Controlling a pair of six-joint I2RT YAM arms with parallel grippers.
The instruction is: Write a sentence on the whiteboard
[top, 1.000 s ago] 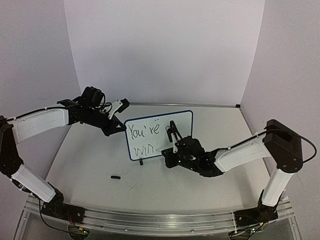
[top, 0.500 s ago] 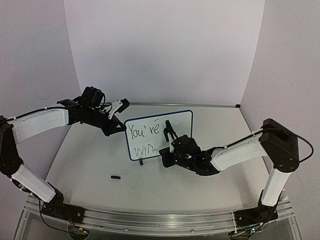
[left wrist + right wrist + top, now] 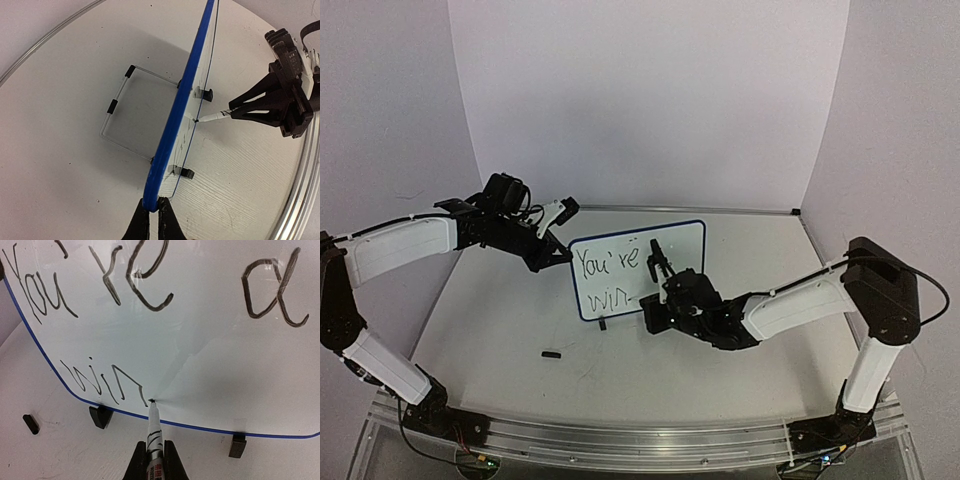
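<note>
Partly lettered, upright blue-framed whiteboard [image 3: 686, 243]

Seen from above, the right jaws and their wrist cover the middle of the whiteboard [image 3: 686, 243], hiding the part of the sentence [image 3: 604, 266] behind them. In the right wrist view the marker [image 3: 153, 430] runs off the bottom edge below the jaws, and its print is too small to read. From the left jaws the board is seen edge-on, so the lettering is unreadable. A small black piece [image 3: 551, 353] on the counter [image 3: 490, 320], well apart from both jaws, is too small to identify.

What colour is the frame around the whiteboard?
Blue. The whiteboard has a thin blue frame, which shows best in the left wrist view.
</note>
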